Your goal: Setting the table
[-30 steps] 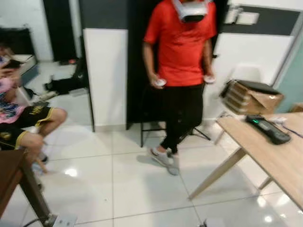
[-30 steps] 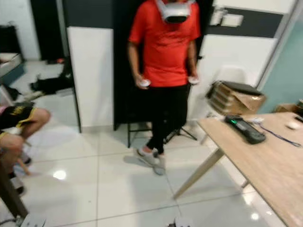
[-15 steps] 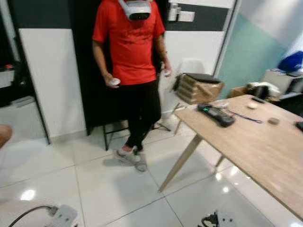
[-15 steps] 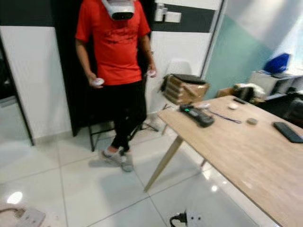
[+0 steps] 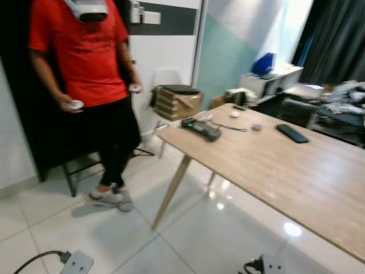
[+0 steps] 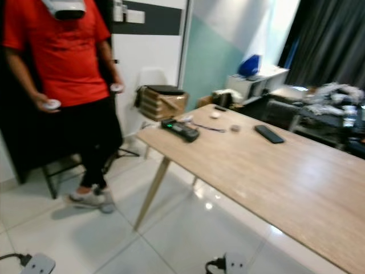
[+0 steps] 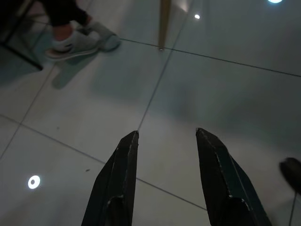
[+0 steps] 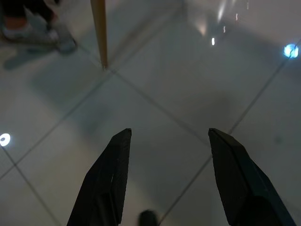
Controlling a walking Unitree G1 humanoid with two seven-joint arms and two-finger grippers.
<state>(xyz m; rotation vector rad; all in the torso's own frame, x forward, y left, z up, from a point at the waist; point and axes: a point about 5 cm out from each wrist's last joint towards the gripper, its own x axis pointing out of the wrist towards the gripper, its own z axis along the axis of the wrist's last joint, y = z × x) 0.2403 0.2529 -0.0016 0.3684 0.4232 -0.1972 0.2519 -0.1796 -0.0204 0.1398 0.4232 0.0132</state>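
A light wooden table (image 5: 296, 171) stretches across the right of the head views. On it lie a black remote-like device (image 5: 201, 129) near the far corner, a black phone (image 5: 292, 133), and two small items (image 5: 256, 127). My left gripper (image 7: 167, 139) hangs open over the white floor tiles with nothing between its fingers. My right gripper (image 8: 169, 136) hangs the same way, open and empty, with a table leg (image 8: 99, 33) ahead of it.
A person in a red shirt (image 5: 80, 51) with a headset stands at the left, holding controllers, a dark chair (image 5: 74, 171) behind. A cardboard box (image 5: 177, 103) sits past the table. Parts of my own arms show at the bottom of the head views. Cluttered desks (image 5: 319, 97) stand at the far right.
The camera has swung to the right: the person has slid to the left edge and much more of the table has come into view.
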